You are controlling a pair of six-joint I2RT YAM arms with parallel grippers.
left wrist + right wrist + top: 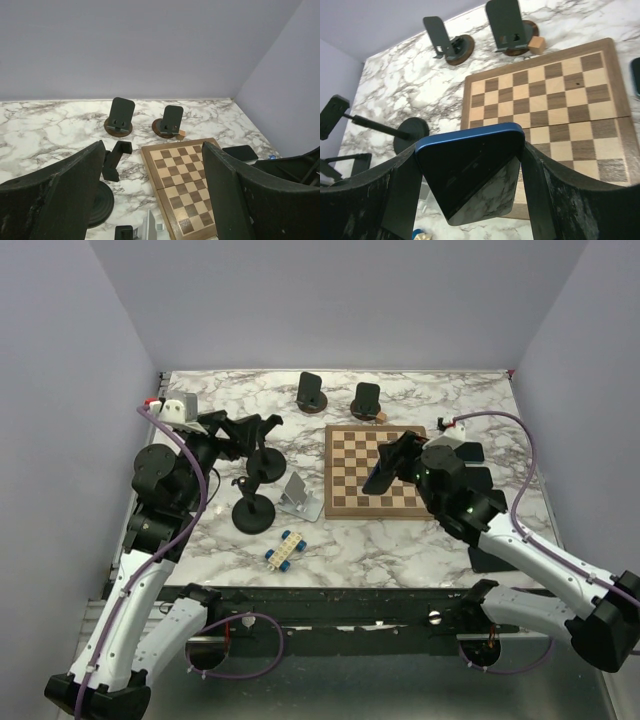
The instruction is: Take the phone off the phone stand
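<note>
Right gripper [470, 165] pinches the phone [475, 187], held over the chessboard [350, 475]. Left gripper [152, 155] spread, empty, above the counter [230, 390].

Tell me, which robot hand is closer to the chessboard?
Right. The right gripper holds the phone above the chessboard; the left gripper hangs open beyond its left edge, by a black stand.

- The phone [470, 175] has a dark screen and a blue rim. It is tilted, gripped in the right end effector [470, 150], and raised over the chessboard [555, 100].
- The phone stand [298, 494] is small, silver and angled, and stands on the marble worktop [350, 550] just left of the chessboard.
</note>
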